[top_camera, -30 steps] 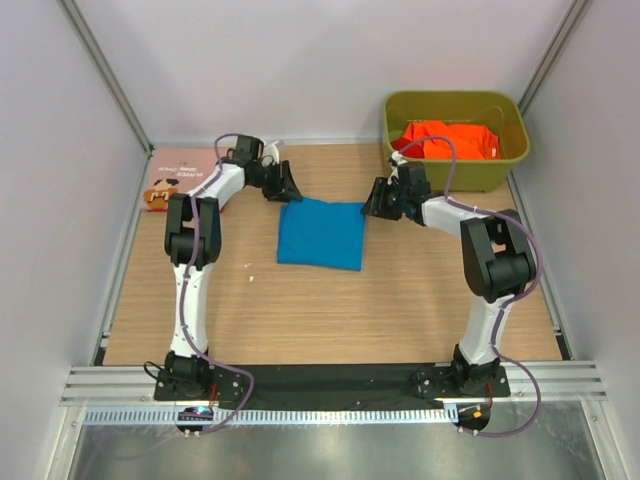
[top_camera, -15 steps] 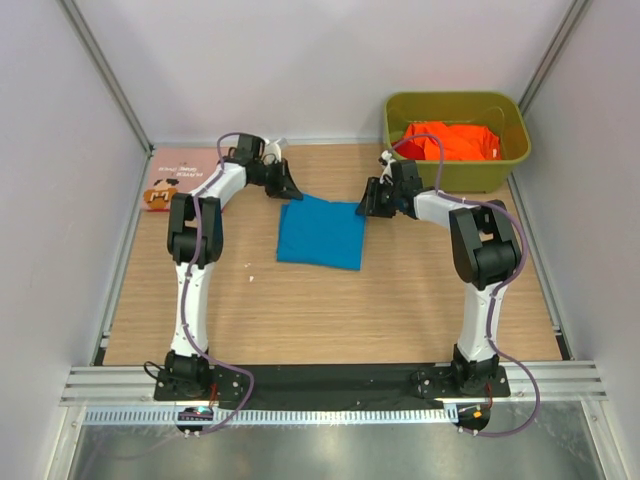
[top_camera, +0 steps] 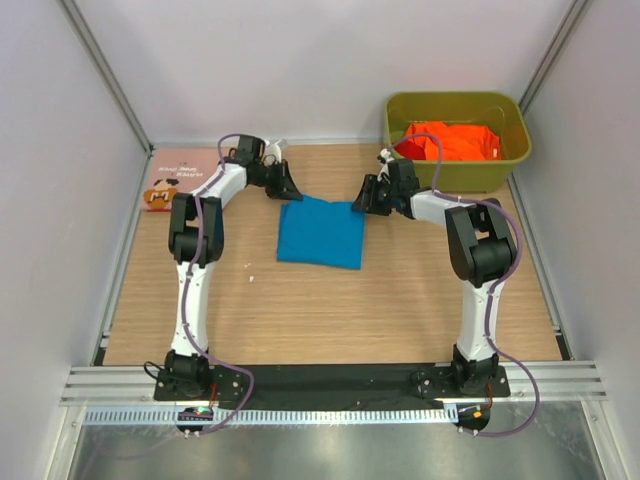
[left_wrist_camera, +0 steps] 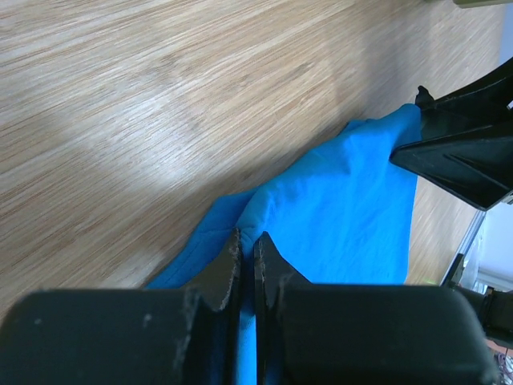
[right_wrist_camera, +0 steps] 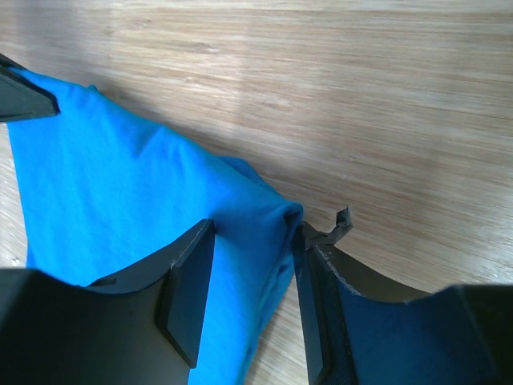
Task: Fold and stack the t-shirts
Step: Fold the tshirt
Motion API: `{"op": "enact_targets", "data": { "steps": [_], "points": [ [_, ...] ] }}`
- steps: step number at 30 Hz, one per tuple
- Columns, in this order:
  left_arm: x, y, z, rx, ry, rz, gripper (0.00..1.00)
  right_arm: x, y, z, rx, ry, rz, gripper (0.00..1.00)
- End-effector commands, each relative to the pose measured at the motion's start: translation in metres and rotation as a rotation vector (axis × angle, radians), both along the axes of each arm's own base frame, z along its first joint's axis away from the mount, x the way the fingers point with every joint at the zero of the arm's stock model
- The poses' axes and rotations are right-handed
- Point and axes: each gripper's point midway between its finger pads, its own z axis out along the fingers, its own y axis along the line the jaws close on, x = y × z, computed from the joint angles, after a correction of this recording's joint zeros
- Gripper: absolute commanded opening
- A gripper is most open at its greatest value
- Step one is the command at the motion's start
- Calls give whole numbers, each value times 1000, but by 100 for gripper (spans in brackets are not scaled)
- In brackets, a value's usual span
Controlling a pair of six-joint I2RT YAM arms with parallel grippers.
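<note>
Arms meet at the upper corners of the blue t-shirt [top_camera: 321,232], lying folded at frame centre: left gripper [top_camera: 287,190] pinches 1 corner tight, right gripper [top_camera: 362,198] straddles the other with jaws spread, seemingly readying a 2-handed fold.

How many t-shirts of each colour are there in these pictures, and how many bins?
blue t-shirt: 1
orange t-shirt: at least 1; the heap may hide more
olive-green bin: 1
Total: 3 things that can be counted, 2 t-shirts and 1 bin
</note>
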Motion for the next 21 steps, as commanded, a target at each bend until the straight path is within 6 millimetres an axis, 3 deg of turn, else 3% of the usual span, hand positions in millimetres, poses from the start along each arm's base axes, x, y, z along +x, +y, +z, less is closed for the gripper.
{"op": "enact_targets", "data": {
  "steps": [1,10,18,21],
  "points": [
    [4,-4,8,-16,-27,-16,0,30,-1,26,68,-79,-94,51],
    [4,5,1,-12,-17,-6,0,38,-10,34,67,-117,-175,52],
    [4,4,-1,-15,-9,-2,0,42,-14,37,43,-149,-186,23],
    [5,6,7,-6,-21,14,0,41,-16,45,34,-172,-189,12]
  ]
}}
